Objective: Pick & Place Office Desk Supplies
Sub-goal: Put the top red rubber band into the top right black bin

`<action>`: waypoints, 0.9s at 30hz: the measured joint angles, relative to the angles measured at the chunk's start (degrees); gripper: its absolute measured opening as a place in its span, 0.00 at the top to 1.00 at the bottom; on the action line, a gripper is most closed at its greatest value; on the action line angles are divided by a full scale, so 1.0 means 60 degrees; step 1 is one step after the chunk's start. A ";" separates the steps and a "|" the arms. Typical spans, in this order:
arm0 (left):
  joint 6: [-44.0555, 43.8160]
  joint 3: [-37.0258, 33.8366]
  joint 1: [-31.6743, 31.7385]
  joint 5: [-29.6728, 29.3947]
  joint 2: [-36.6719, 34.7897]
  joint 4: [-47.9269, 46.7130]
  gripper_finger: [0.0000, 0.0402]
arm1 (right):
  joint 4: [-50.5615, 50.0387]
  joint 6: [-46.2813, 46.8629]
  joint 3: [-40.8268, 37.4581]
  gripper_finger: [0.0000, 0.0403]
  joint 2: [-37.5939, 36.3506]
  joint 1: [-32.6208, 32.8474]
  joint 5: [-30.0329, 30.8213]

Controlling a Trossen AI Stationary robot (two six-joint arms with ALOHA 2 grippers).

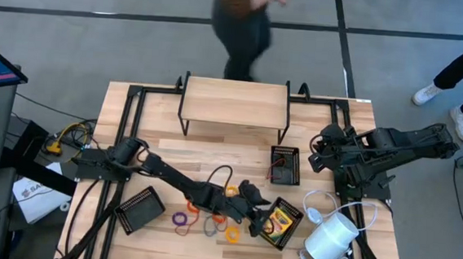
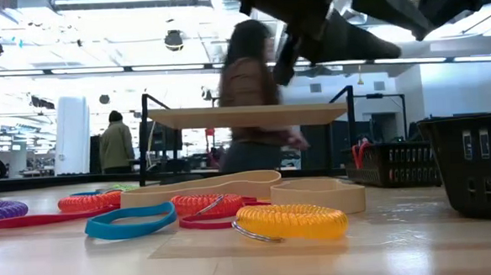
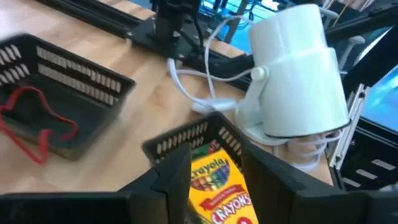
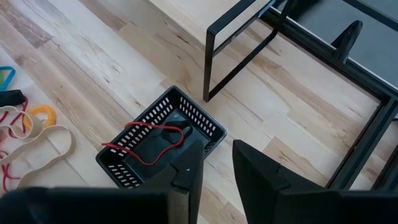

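A yellow-and-green crayon box (image 3: 217, 186) lies in a black mesh tray (image 1: 290, 205) at the near right. My left gripper (image 1: 253, 201) hovers just left of and above that tray, open. The box shows through the gap between its fingers (image 3: 214, 168), apart from them. Coloured elastic loops lie flat on the table to the gripper's left: purple (image 1: 179, 220), orange (image 1: 193, 207) and yellow (image 1: 232, 234). My right gripper (image 1: 322, 148) hangs open at the far right, above a second mesh tray (image 4: 205, 124) that holds a red loop (image 4: 149, 146).
A white cylinder (image 1: 330, 238) with a white cord stands right of the crayon tray. A third mesh tray (image 1: 140, 209) sits at the near left. A wooden shelf (image 1: 235, 104) stands at the far edge, and a person (image 1: 243, 24) is behind it. Tan bands (image 2: 231, 187) lie mid-table.
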 joint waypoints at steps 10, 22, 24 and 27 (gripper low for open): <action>0.0036 -0.0048 0.0084 -0.0024 -0.0547 -0.0555 0.66 | 0.0000 0.0011 -0.0004 0.79 0.0000 0.0004 0.0000; -0.0080 -0.0048 0.0010 0.0007 -0.0993 -0.0879 0.66 | 0.0000 -0.0002 -0.0004 0.79 0.0000 0.0000 -0.0004; -0.0080 -0.0047 0.0002 0.0010 -0.1346 -0.1545 0.66 | 0.0000 -0.0125 -0.0004 0.79 0.0000 0.0000 -0.0022; -0.0081 -0.0044 0.0002 -0.0029 -0.1957 -0.3246 0.66 | 0.0004 -0.0153 -0.0004 0.79 0.0000 0.0004 -0.0033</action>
